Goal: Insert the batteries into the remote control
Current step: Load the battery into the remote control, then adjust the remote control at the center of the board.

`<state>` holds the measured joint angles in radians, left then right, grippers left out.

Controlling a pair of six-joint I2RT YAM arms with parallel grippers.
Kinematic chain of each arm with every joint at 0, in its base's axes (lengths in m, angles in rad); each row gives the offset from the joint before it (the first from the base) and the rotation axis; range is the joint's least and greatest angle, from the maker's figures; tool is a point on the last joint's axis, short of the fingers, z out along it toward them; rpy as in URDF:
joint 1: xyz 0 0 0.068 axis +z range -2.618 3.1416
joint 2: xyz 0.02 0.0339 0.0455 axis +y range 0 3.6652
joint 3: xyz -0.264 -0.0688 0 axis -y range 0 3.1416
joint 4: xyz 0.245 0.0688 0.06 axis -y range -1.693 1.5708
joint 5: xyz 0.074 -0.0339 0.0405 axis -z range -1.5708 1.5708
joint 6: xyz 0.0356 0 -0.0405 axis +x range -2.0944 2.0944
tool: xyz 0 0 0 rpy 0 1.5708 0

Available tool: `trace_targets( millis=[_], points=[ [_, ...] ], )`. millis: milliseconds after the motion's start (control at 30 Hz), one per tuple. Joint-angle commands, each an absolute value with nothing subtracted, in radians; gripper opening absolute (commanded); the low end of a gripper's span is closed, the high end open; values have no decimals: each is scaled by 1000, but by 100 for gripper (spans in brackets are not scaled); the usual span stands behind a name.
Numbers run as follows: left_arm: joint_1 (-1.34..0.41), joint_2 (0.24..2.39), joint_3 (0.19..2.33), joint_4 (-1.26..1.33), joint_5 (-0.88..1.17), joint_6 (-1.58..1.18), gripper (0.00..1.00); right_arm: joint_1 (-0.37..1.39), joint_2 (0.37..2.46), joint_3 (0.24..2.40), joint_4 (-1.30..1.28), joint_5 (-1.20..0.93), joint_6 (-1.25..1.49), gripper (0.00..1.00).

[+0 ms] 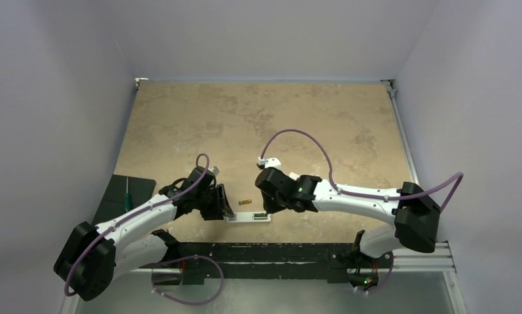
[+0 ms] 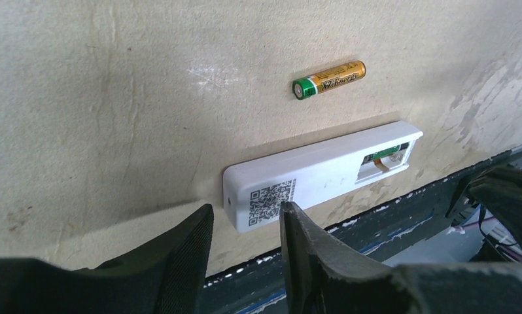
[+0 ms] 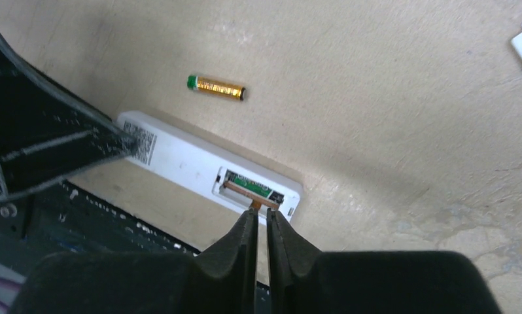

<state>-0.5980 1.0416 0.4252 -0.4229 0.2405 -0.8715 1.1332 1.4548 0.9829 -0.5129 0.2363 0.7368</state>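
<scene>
battery [image 3: 248, 185] in remote control [image 3: 186, 160] recess, partly hidden

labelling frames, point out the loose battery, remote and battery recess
loose battery [image 2: 329, 79], left wrist view, gold body
remote [image 2: 324, 167], left wrist view, white back
battery recess [image 3: 248, 186], right wrist view, its middle

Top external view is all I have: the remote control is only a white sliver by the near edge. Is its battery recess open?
Observer: Yes. The remote control lies back up, and the recess at one end is uncovered.
Operator: Anything in it?
Observer: A dark green battery seems to be seated there. The gold battery lies loose on the table beyond the remote.
Operator: And the pincers?
Observer: The right pincer, barely parted, points at the recess's near edge. The left pincer stands open at the end with the code label, gripping nothing.
</scene>
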Motion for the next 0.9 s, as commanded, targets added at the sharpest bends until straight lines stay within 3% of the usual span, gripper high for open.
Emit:
trace_targets(
  millis=[0,100,333,867],
  points=[
    [-603,1044,544,-502,172,-842,43,1133,1391,894,-451,141,704,12],
    [-604,1067,604,-536,122,-817,45,1133,1360,837,-425,105,703,0],
    [-606,1151,659,-491,151,-797,44,1134,1322,732,-329,2,708,0],
    [-643,1289,615,-338,204,-760,23,1134,1408,690,-181,-28,750,0]
  ],
)
